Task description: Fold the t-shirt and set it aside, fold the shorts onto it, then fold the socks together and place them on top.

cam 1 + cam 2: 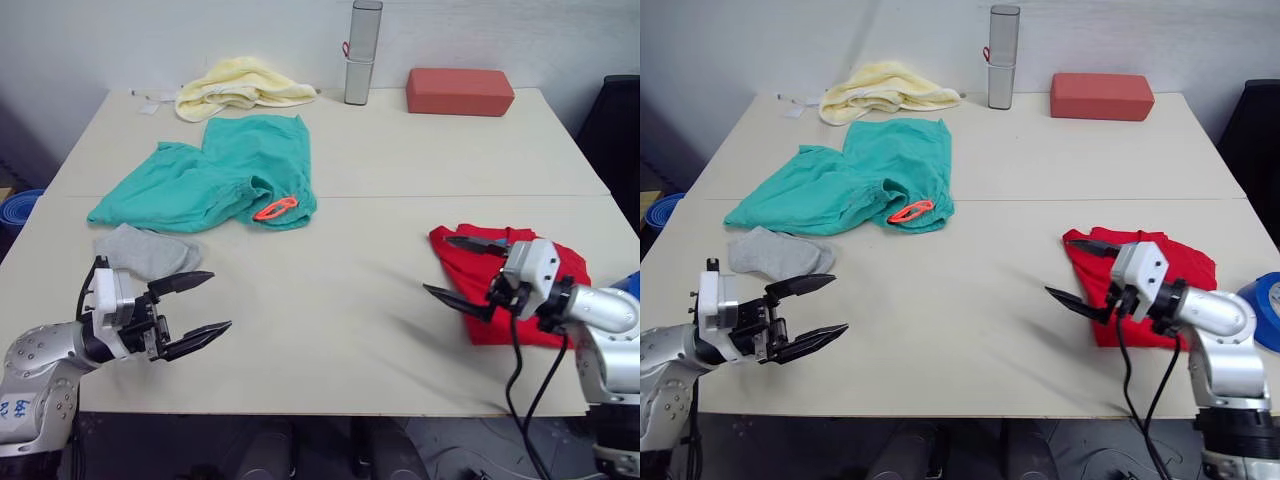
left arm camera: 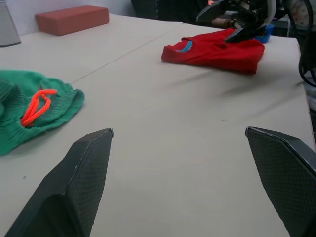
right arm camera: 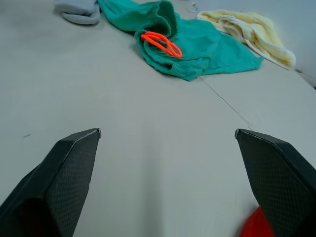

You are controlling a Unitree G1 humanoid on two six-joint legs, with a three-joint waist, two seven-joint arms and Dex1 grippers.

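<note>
Both claws, left claw [image 1: 190, 308] and right claw [image 1: 466, 272], gape empty; t-shirt [image 1: 548, 262] folded, so I'd flatten the shorts [image 1: 215, 175] before folding.

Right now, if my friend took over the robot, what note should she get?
Left tool: open, empty, hovering near the socks.
Right tool: open, empty, at the t-shirt's edge.
Done: t-shirt looks folded, set on the table's right side.
Left: the shorts lie unfolded on the far left, the socks just in front of them. Fold shorts onto the t-shirt, then pair the socks on top.
</note>
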